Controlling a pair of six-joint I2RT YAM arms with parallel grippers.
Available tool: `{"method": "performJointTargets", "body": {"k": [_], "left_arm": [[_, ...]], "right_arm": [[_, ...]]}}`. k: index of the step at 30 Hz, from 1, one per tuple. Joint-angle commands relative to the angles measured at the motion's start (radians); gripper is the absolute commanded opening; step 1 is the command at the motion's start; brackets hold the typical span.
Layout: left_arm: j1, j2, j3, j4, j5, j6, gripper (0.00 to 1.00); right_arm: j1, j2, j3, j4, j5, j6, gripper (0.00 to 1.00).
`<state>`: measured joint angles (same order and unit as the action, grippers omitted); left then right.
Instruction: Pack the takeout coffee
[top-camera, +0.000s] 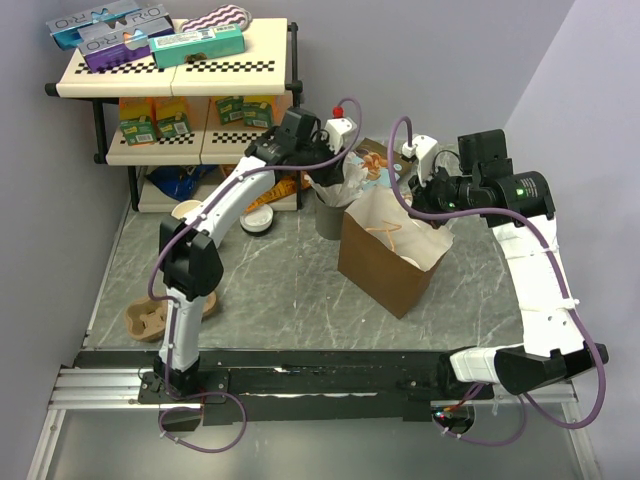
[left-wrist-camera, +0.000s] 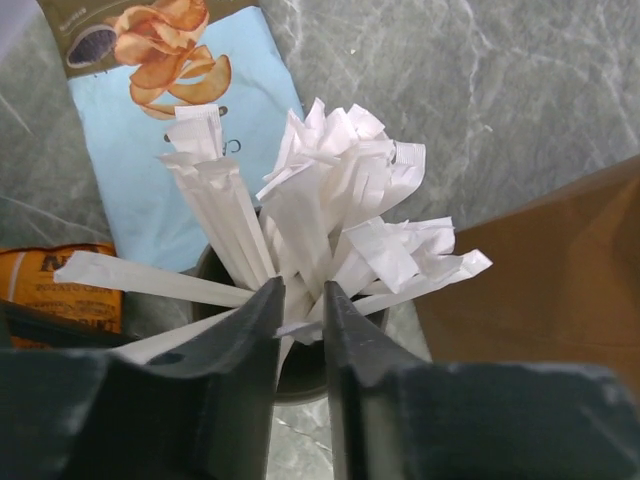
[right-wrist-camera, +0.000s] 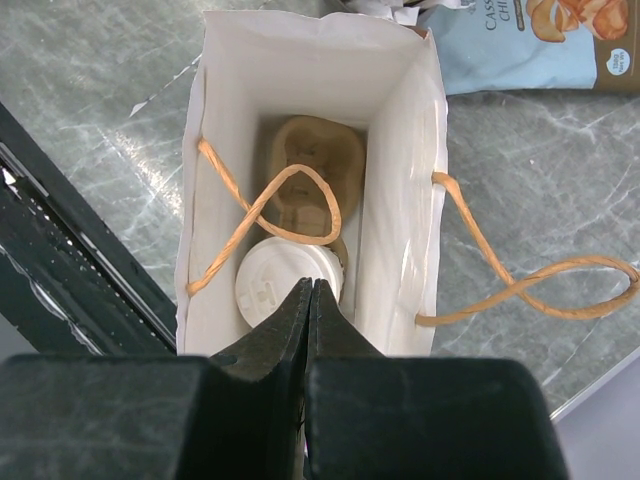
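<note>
Right wrist: takeout coffee (right-wrist-camera: 268, 285) stands inside bag (right-wrist-camera: 400, 200), just beneath right pincer (right-wrist-camera: 310, 288).

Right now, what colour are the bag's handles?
Orange-tan handles, clearest in the right wrist view.

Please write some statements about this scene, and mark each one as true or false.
1. The takeout coffee stands inside the paper bag, in a pulp cup carrier. True.
2. The right gripper is wide open above the bag. False: its jaws are shut.
3. The left gripper is at the straw holder, with a wrapped straw between its jaws. True.
4. The paper bag lies flat on its side. False: it stands upright with its mouth open.
5. The chips bag is inside the paper bag. False: it lies on the table by the straw holder.
</note>
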<state>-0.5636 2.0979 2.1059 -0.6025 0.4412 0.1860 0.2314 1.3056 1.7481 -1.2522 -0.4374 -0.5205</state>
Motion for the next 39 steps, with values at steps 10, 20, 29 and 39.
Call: {"method": "performJointTargets", "body": {"k": [10, 20, 29, 39], "left_arm": [[-0.012, -0.14, 0.028, 0.055, 0.119, -0.028, 0.01], [-0.012, -0.406, -0.015, 0.104, 0.054, -0.057, 0.01], [-0.044, -0.592, -0.075, 0.287, 0.272, -0.267, 0.01], [-0.197, -0.446, -0.127, 0.238, 0.194, -0.197, 0.1]], "right_arm": [[0.005, -0.031, 0.017, 0.014, 0.035, 0.005, 0.0], [-0.001, -0.071, 0.03, 0.051, 0.098, 0.031, 0.0], [-0.053, -0.181, -0.006, 0.27, 0.177, 0.155, 0.0], [-0.073, -0.201, 0.002, 0.32, 0.172, 0.22, 0.0]]}}
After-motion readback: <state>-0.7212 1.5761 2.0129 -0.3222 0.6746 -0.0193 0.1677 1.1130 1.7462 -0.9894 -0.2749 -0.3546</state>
